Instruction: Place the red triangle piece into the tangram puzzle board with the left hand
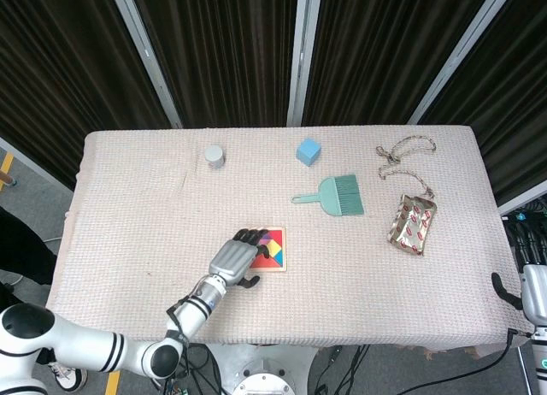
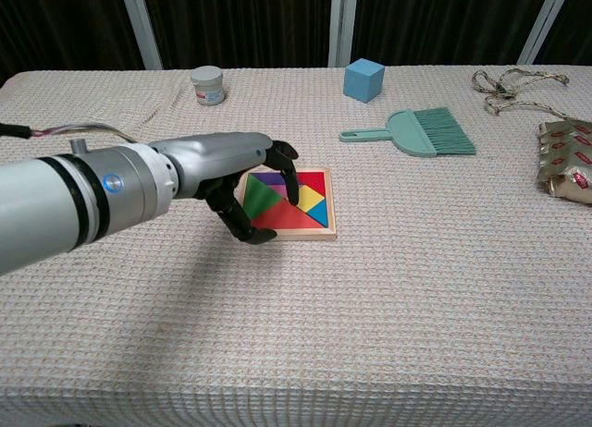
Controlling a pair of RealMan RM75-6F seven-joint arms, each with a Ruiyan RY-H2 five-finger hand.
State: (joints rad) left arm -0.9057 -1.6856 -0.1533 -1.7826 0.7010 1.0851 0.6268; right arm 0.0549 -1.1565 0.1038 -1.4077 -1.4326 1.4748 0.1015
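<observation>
The tangram board [image 2: 330, 210] lies in the middle of the table, filled with coloured pieces; the head view shows the same board [image 1: 284, 250]. A large red triangle [image 2: 285, 217] sits flat along its near edge. My left hand [image 2: 242, 181] arches over the board's left part, fingers apart and curved down, one fingertip [image 2: 304, 201] at the yellow piece and the thumb by the near left corner. I see nothing pinched in it. From above, the left hand [image 1: 234, 257] covers the board's left side. Only part of my right hand [image 1: 528, 294] shows, off the table's right corner.
A teal brush [image 2: 414, 131] lies behind the board on the right. A blue cube [image 2: 363, 79] and a small white jar [image 2: 207, 84] stand near the far edge. At the far right lie a patterned pouch [image 2: 566, 159] and a coiled cord [image 2: 507, 85].
</observation>
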